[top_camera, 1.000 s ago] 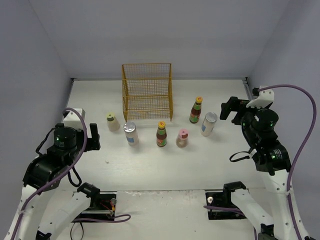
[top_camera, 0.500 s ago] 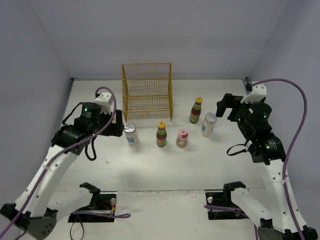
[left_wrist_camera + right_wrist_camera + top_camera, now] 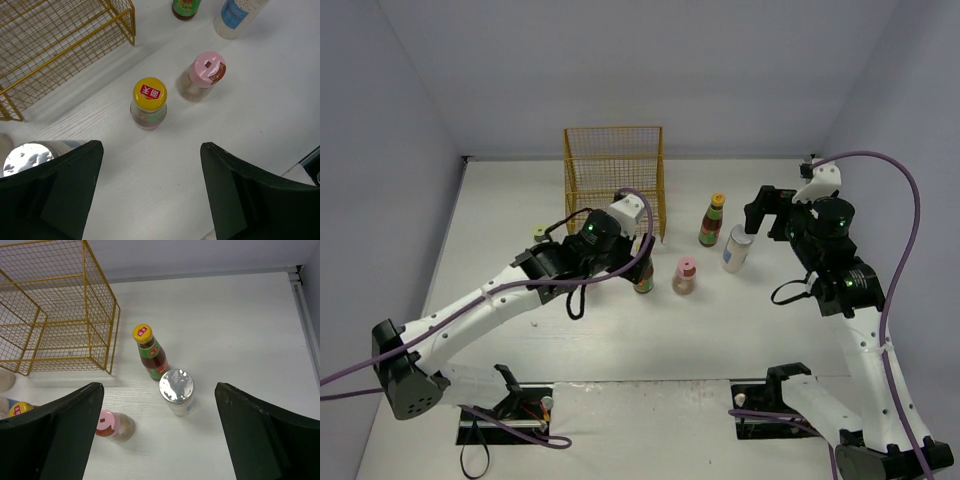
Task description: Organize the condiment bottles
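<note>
My left claw (image 3: 151, 150) gapes empty over the yellow-capped bottle (image 3: 149, 102), standing upright, cap up, between the wire rack (image 3: 65, 45) and the pink-capped bottle (image 3: 207, 72), with open table (image 3: 165, 205) toward me.

Silver-lidded jar (image 3: 22, 155): partly behind one of my left fingers (image 3: 55, 192); most of the lid and some of the side show.
Far dark bottle (image 3: 186, 7) and second pale jar (image 3: 234, 16), ahead of those fingers: tops cut by the frame.
Yellow wire rack (image 3: 60, 45): cut off ahead-left in both wrist views.
Near dark bottle (image 3: 19, 409): only its yellow cap peeks past one of my right fingers (image 3: 50, 435).
From above, my left arm (image 3: 510, 290) hides my left fingers and the first jar.
</note>
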Available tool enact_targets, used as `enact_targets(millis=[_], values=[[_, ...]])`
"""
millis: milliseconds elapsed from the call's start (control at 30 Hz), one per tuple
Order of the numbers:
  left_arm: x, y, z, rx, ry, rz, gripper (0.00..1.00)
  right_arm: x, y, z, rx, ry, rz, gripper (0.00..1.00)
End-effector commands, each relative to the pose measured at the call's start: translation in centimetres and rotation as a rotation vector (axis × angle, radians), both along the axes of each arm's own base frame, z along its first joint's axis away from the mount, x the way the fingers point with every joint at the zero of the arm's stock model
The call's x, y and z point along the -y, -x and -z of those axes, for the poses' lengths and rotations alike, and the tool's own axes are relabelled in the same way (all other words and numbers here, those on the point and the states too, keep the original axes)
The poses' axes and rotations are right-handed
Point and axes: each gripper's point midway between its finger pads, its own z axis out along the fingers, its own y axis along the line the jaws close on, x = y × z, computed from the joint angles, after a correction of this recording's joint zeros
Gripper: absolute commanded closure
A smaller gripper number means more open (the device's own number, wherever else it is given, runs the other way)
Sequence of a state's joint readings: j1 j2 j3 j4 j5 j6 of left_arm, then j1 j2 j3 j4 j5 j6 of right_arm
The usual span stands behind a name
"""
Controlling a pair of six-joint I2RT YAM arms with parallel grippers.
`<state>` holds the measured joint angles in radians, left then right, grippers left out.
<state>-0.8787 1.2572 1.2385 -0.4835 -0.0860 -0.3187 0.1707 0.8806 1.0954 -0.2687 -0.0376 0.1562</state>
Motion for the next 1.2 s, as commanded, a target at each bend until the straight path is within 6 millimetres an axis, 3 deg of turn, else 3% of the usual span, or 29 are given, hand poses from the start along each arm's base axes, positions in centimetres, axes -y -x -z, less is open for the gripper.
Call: enact_targets(millis=[0, 267, 533, 733, 967, 1167], values=[[2.7, -2.1, -3.7, 0.117, 0.123, -0.029, 0.21, -1.2, -0.5, -2.5, 0.092, -0.035, -0.054, 0.00], [4.8, -3.9, -1.2, 0.120, 0.110, -0.045, 0.21, -1.4, 0.2, -2.4, 0.089, -0.044, -0.072, 0.00], [4.7, -5.4, 0.5, 0.130, 0.082, -0.121, 0.21, -1.4, 1.0, -2.5, 0.091, -0.035, -0.087, 0.00], [4.7, -5.8, 1.6, 0.131, 0.070, -0.138, 0.23, -1.6, 1.1, -2.3, 0.085, -0.035, -0.095, 0.00], [4.9, -5.8, 2.9, 0.118, 0.070, -0.137, 0.35, -1.8, 1.2, -2.1, 0.081, -0.030, -0.112, 0.00], [5.0, -5.7, 3.9, 0.102, 0.057, -0.135, 0.35, -1.8, 1.2, -1.8, 0.072, -0.028, -0.113, 0.00]])
